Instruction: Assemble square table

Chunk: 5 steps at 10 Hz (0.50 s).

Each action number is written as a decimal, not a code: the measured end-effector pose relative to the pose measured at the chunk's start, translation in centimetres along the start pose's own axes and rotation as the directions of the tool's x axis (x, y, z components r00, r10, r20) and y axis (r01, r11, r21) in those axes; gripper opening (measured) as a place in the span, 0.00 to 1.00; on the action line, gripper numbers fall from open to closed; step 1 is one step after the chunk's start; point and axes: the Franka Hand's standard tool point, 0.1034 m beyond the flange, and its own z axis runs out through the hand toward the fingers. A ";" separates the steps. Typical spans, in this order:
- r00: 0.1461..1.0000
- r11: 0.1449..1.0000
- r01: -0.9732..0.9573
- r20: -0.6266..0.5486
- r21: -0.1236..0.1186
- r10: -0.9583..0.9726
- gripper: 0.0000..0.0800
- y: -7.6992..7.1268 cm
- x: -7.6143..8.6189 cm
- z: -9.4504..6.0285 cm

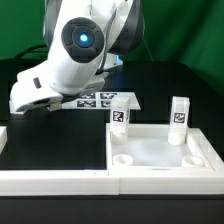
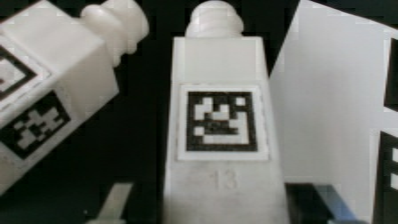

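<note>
The white square tabletop [image 1: 160, 148] lies at the exterior view's right, with two white tagged legs [image 1: 120, 115] [image 1: 180, 112] standing upright at its far corners. My gripper [image 1: 22, 100] is low at the exterior view's left. In the wrist view the gripper [image 2: 222, 203] is closed on a lying white leg [image 2: 217, 110] with a tag. Its fingers [image 2: 118, 200] stand either side of the leg. Another loose leg [image 2: 54, 90] lies beside it. A white tagged part [image 2: 347, 80] lies on the other side.
The marker board [image 1: 105, 100] lies behind the tabletop, partly under the arm. A long white border rail [image 1: 55, 180] runs along the front and a second rail [image 1: 4, 135] along the exterior view's left edge. The arm's body hides the loose legs in the exterior view.
</note>
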 end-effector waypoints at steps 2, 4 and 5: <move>1.000 1.000 0.005 -0.001 0.003 -0.005 0.36 -0.3 -0.4 -3.2; 0.998 1.000 -0.016 -0.066 0.019 0.017 0.36 -0.8 -1.1 -9.4; 0.995 1.000 -0.018 -0.094 0.002 0.018 0.36 -1.1 -1.5 -11.6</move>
